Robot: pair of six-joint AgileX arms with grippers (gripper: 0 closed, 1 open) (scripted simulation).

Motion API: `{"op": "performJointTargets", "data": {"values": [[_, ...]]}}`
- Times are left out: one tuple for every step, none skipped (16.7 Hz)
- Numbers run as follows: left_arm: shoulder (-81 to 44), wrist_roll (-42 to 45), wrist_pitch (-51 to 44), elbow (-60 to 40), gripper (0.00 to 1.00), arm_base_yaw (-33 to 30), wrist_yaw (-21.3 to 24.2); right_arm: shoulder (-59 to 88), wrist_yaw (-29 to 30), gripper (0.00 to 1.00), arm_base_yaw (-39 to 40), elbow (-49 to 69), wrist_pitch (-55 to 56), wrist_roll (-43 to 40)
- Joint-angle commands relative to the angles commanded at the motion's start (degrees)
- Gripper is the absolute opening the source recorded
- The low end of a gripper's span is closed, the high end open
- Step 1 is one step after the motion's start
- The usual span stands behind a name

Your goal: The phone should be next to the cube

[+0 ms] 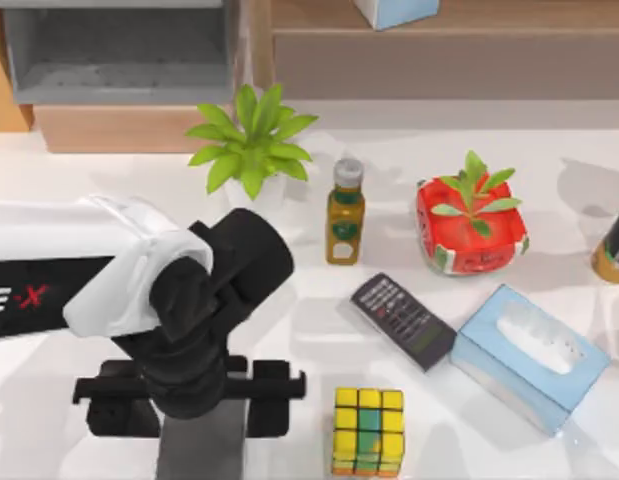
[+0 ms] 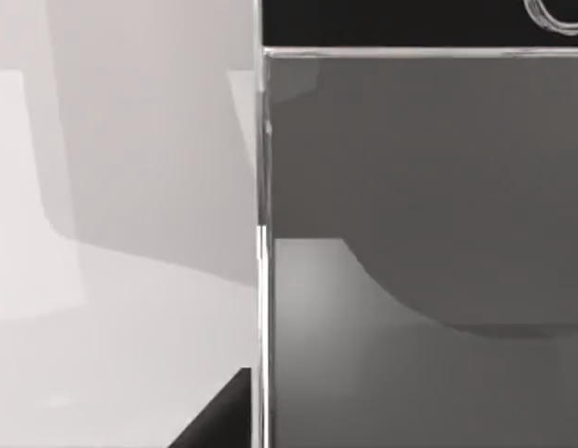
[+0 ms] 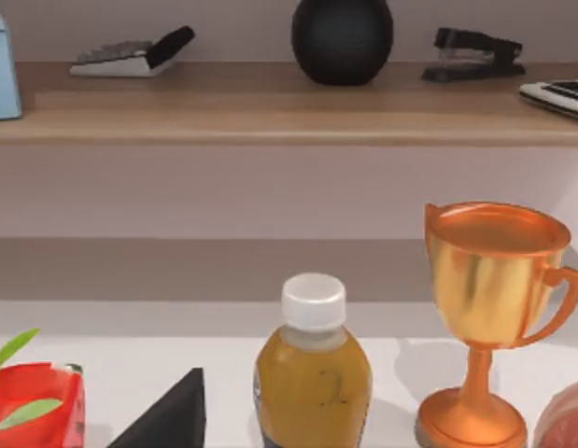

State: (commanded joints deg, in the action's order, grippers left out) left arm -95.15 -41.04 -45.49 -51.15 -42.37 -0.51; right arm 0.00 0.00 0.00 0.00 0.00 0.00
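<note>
The remote control lies flat and slanted on the white table, black with rows of small buttons. It is between an olive bottle (image 1: 345, 212) and the light blue tissue box (image 1: 529, 357). The cube (image 1: 369, 430), mostly yellow with green and orange squares, stands near the front edge, a short gap below and left of the remote control. My left gripper (image 1: 197, 440) hangs at the front left, well left of the cube, with the grey phone held. The left wrist view shows a grey panel close up. My right arm is off the table's right side.
A red watermelon-patterned planter (image 1: 471, 225) stands behind the remote control and a leafy green plant (image 1: 251, 140) at the back. A juice bottle (image 3: 314, 373) and a copper trophy (image 3: 489, 317) stand at the far right. A wooden shelf (image 3: 270, 112) runs along the back.
</note>
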Motion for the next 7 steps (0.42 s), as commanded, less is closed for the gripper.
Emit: {"op": "performJointTargets", "data": {"values": [[0.0, 0.0, 0.0, 0.0, 0.98, 0.0, 0.0, 0.0, 0.0, 1.0, 0.0, 0.0, 0.0, 0.0], [0.0, 0.0, 0.0, 0.0, 1.0, 0.0, 0.0, 0.0, 0.0, 1.0, 0.0, 0.0, 0.0, 0.0], [0.0, 0.0, 0.0, 0.0, 1.0, 0.0, 0.0, 0.0, 0.0, 1.0, 0.0, 0.0, 0.0, 0.0], [0.0, 0.0, 0.0, 0.0, 1.0, 0.0, 0.0, 0.0, 0.0, 1.0, 0.0, 0.0, 0.0, 0.0], [0.0, 0.0, 0.0, 0.0, 1.0, 0.0, 0.0, 0.0, 0.0, 1.0, 0.0, 0.0, 0.0, 0.0], [0.0, 0.0, 0.0, 0.0, 1.0, 0.0, 0.0, 0.0, 0.0, 1.0, 0.0, 0.0, 0.0, 0.0], [0.0, 0.0, 0.0, 0.0, 1.0, 0.0, 0.0, 0.0, 0.0, 1.0, 0.0, 0.0, 0.0, 0.0]]}}
